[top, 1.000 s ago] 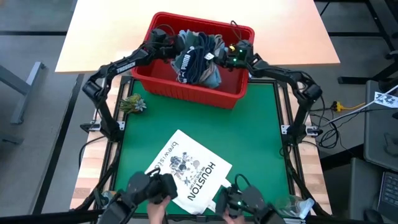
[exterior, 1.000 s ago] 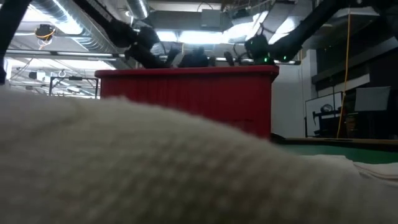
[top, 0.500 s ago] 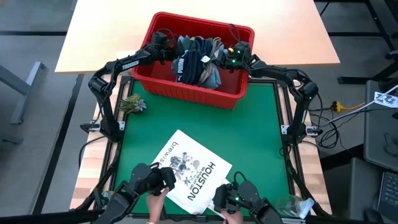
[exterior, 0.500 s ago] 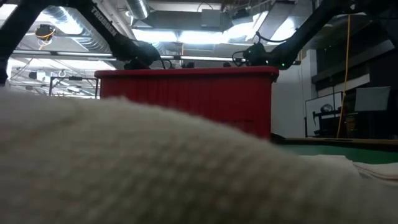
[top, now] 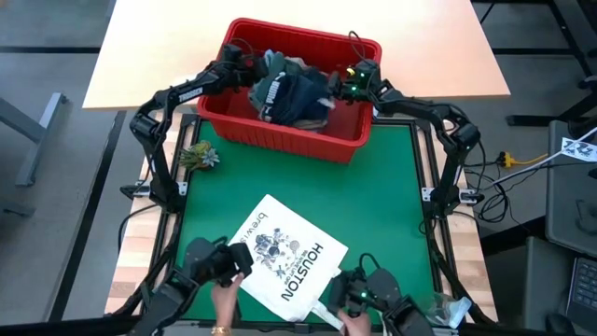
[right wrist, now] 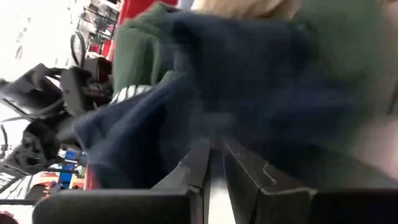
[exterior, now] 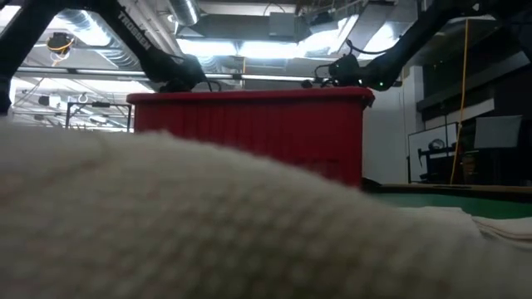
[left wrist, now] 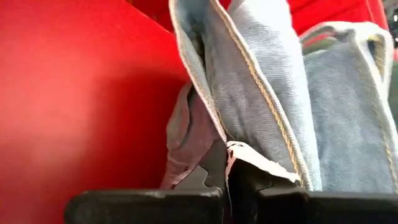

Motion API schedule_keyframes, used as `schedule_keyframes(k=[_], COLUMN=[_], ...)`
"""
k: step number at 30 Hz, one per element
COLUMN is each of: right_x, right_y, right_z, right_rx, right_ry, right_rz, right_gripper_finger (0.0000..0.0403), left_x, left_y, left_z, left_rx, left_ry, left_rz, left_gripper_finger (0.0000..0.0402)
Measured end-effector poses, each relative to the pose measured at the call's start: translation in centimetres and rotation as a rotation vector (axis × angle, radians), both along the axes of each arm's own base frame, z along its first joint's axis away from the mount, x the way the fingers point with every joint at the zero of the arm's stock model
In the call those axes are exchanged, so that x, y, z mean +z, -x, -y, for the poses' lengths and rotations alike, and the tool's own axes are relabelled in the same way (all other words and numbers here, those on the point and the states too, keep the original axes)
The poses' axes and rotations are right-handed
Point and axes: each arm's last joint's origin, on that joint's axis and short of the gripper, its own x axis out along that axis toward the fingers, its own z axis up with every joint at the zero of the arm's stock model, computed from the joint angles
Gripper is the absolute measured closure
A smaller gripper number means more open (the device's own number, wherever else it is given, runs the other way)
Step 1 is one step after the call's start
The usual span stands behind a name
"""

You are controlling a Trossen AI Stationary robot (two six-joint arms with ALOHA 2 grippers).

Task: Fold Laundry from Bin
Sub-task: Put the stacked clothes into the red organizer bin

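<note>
Red plastic bin at the table's far edge, holding piled laundry. White tote bag on the green mat nearer the front. Left gripper inside the bin, clamped on the light blue jeans. Right gripper against the navy cloth, fingers slightly parted.

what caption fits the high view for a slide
Both grippers, left and right, reach into the red bin of laundry; a printed tote bag lies on the green mat.
</note>
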Motion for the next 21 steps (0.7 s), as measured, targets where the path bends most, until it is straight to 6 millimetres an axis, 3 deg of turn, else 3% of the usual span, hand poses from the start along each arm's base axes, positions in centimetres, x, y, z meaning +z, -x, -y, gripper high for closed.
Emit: schedule_keyframes(k=[15,21], right_x=[0.01,0.01], right_y=[0.69,0.69], right_z=[0.48,0.48], right_rx=[0.0,0.005], right_ry=[-0.012,-0.013], right_rz=[0.001,0.002], right_gripper_finger=[0.0358,0.0358], left_x=[-0.12,-0.18], left_y=[0.75,0.79], left_z=[-0.26,-0.23], left_rx=[0.019,-0.044], left_ry=[0.004,-0.067], left_rz=[-0.029,-0.121], left_gripper_finger=[0.0401,0.04])
